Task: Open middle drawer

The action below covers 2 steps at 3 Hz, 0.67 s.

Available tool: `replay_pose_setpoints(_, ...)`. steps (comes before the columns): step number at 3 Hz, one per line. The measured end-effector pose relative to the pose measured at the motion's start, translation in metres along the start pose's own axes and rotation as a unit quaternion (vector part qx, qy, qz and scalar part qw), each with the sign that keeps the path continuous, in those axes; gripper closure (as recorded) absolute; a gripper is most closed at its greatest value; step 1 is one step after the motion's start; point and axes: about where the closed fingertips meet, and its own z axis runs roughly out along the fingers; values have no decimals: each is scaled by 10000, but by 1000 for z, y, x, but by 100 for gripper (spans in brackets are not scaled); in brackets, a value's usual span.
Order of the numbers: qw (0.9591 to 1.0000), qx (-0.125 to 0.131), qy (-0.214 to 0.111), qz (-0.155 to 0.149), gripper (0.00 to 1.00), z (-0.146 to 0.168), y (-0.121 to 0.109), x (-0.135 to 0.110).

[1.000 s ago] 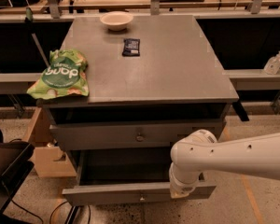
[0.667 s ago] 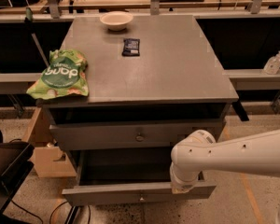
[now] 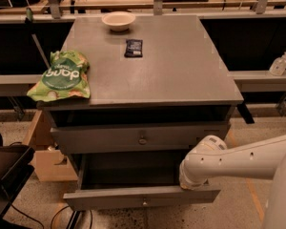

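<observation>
1. The middle drawer (image 3: 109, 198) stands open, drawn out toward the near side of the cabinet (image 3: 181, 75). Its front sits well forward of the upper drawer (image 3: 100, 140) above it.
2. Its long axis runs left to right. The flat front faces near, with a small knob (image 3: 144, 202) at its centre, and the dark inside lies open to view from above.
3. The gripper (image 3: 188, 185) is at the top edge of the drawer front, toward its right end, at the tip of the white arm (image 3: 238, 161) that reaches in from the right. Whether it is apart or closed cannot be told.
4. The drawer's left end is near a cardboard box (image 3: 50, 163) and a dark bin (image 3: 7, 168). Bare floor (image 3: 243, 209) lies at the near right.
5. On the cabinet top, a green snack bag (image 3: 62, 76) overhangs the left near edge. A dark packet (image 3: 133, 47) and a bowl (image 3: 118, 20) sit farther back.
6. A bottle (image 3: 279, 64) stands on the ledge at the far right.
</observation>
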Motion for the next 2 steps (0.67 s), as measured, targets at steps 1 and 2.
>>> replay_pose_setpoints(1, 9996, 259, -57, -47, 100, 4, -16, 7)
replay_pose_setpoints(2, 9996, 259, -57, -47, 100, 4, -16, 7)
